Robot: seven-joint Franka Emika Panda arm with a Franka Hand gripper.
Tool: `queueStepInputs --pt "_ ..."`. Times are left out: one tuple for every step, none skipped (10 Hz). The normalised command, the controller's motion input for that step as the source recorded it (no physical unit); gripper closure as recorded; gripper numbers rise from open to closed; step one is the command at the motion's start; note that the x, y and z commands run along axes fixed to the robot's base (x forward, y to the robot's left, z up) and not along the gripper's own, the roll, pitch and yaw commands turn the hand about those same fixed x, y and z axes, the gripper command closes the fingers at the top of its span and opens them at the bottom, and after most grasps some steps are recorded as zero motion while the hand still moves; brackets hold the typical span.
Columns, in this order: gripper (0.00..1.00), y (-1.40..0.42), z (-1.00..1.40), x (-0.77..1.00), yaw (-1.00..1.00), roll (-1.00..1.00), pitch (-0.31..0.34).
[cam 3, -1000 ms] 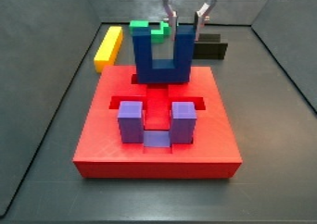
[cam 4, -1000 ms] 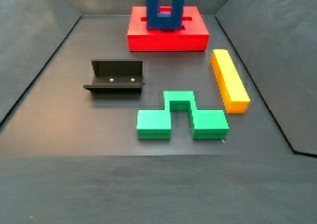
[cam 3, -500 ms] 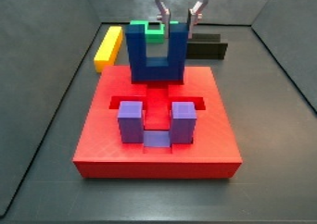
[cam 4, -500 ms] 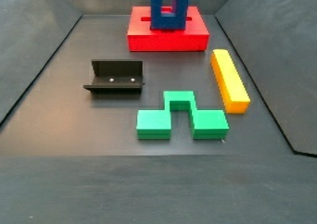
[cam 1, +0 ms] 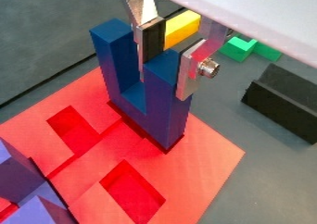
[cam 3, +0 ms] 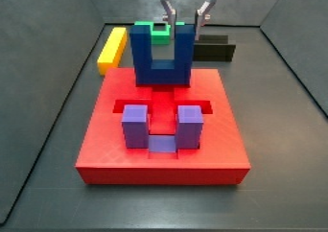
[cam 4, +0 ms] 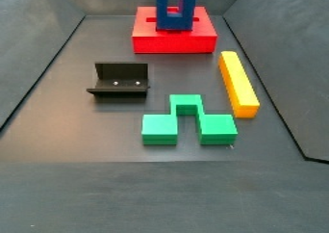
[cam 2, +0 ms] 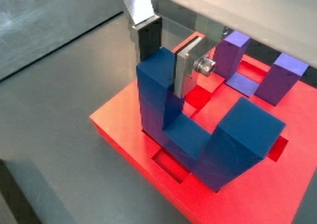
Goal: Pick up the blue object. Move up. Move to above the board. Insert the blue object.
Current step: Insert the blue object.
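Note:
The blue object (cam 3: 164, 58) stands upright at the far end of the red board (cam 3: 160, 159), prongs up, base on the board. It also shows in a side view (cam 4: 172, 11) and in both wrist views (cam 1: 143, 89) (cam 2: 198, 126). My gripper (cam 3: 185, 13) is closed around the top of one prong. In both wrist views the gripper (cam 1: 171, 54) (cam 2: 165, 56) straddles that prong's top. The board also shows in the wrist views (cam 1: 186, 172) (cam 2: 124, 130) and in a side view (cam 4: 174, 42).
A purple U-shaped block (cam 3: 160, 128) sits in the board's near recess. A yellow bar (cam 4: 238, 81), a green block (cam 4: 188, 121) and the fixture (cam 4: 119, 80) lie on the dark floor beyond the board. Dark walls enclose the floor.
Since a second ago the gripper has stayed closed around the prong. The blue object stands on the board, slightly shifted. Nothing has moved in the last half second.

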Motion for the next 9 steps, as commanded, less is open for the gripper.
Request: queueStepInputs --pt "1.00 0.00 0.00 0.00 0.00 -0.26 -0.050" --pt "1.00 0.00 -0.07 0.00 0.00 -0.15 -0.051" --pt "1.00 0.00 -0.12 0.00 0.00 -0.06 -0.047" --pt "1.00 0.00 -0.13 0.00 0.00 -0.03 -0.044" --pt "1.00 0.00 -0.18 0.00 0.00 0.00 -0.050" --pt "1.00 0.00 -0.19 0.00 0.00 0.02 -0.043" --pt "1.00 0.13 -0.09 0.11 -0.03 0.07 -0.013" --pt "1.00 0.20 0.00 0.14 -0.08 0.05 0.000" --pt "1.00 0.15 0.00 0.11 -0.07 0.04 0.000"
